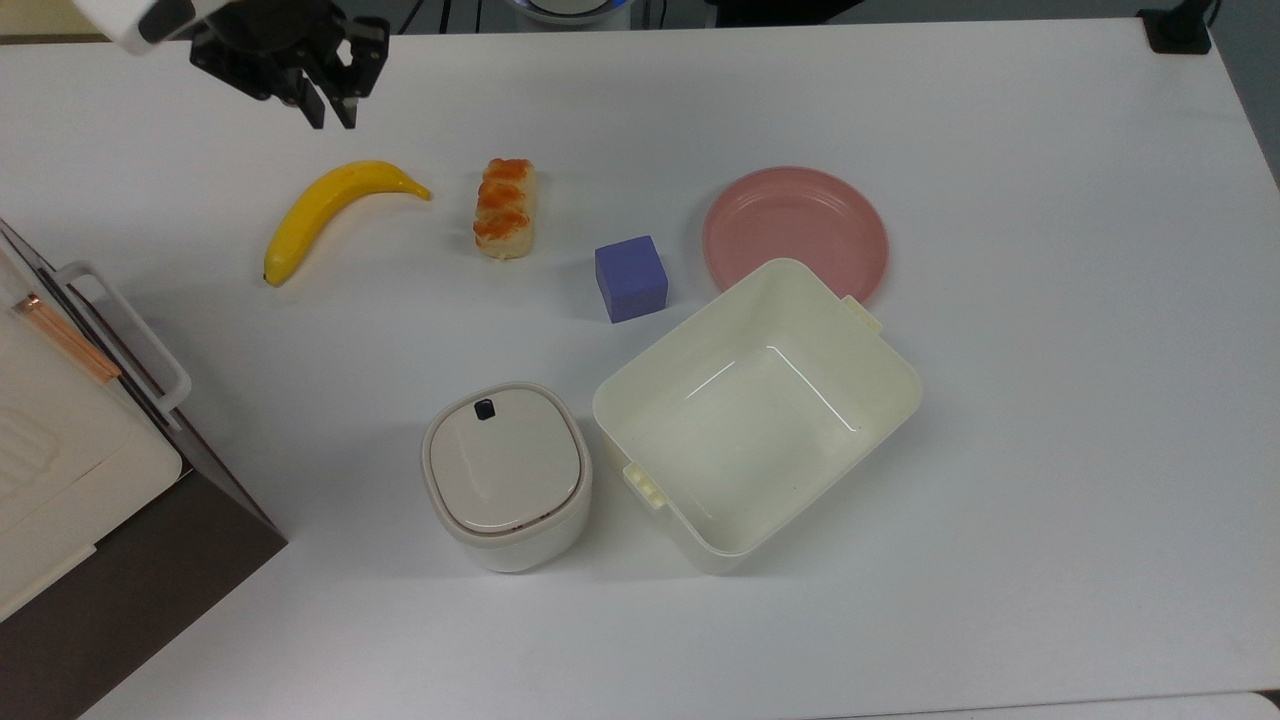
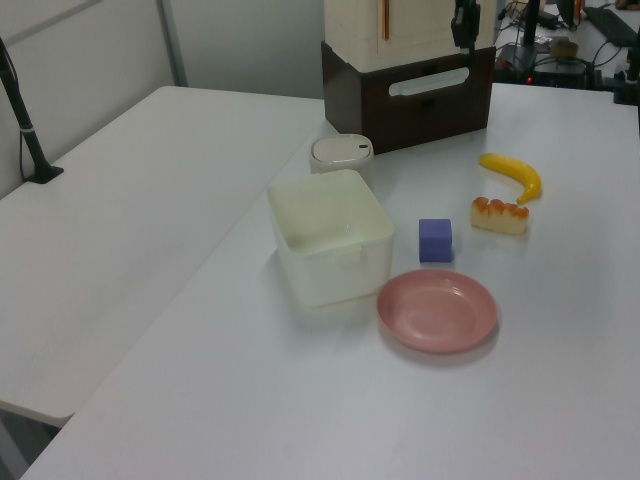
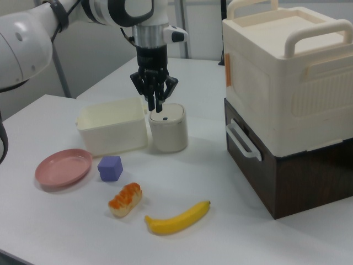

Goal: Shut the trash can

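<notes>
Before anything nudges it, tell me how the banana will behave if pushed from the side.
The banana lies flat on its curved side on the smooth white table, so it would probably slide and pivot rather than roll. Its glossy skin looks slippery. It seems stiff enough to move as one piece.

a lab: white tables (image 1: pixel 1000 500), a robot arm (image 3: pixel 33 33), toy food props.
</notes>
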### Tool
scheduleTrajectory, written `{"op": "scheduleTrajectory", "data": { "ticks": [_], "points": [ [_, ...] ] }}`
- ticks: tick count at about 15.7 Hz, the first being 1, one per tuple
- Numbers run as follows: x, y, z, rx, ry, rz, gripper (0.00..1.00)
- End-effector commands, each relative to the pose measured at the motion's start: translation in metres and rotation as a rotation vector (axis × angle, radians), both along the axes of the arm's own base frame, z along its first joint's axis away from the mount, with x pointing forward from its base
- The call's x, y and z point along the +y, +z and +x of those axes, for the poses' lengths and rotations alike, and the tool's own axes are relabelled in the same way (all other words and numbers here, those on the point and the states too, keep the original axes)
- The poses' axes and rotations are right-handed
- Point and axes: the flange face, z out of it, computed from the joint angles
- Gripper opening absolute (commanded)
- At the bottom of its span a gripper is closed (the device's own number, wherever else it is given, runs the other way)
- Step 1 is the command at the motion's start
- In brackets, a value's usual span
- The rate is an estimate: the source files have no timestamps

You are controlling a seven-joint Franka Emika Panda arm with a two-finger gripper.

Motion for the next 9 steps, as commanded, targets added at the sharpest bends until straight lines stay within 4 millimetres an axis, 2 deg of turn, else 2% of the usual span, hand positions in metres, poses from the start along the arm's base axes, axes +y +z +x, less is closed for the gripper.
{"op": "scheduleTrajectory", "data": {
  "ticks": [1,2,3,4,7,9],
  "points": [
    [0.009,0.012,-0.009,-0.055,0.015,0.004,0.55],
    [0.011,0.019,-0.006,-0.102,0.007,-0.01,0.81],
    [0.013,0.012,-0.004,-0.111,-0.014,-0.018,1.0],
    [0.013,0.006,-0.004,-0.114,-0.043,-0.02,1.0],
    [0.016,0.011,-0.005,-0.131,-0.055,-0.023,1.0],
    [0.017,0.024,-0.012,-0.162,-0.074,-0.022,1.0]
  ]
}}
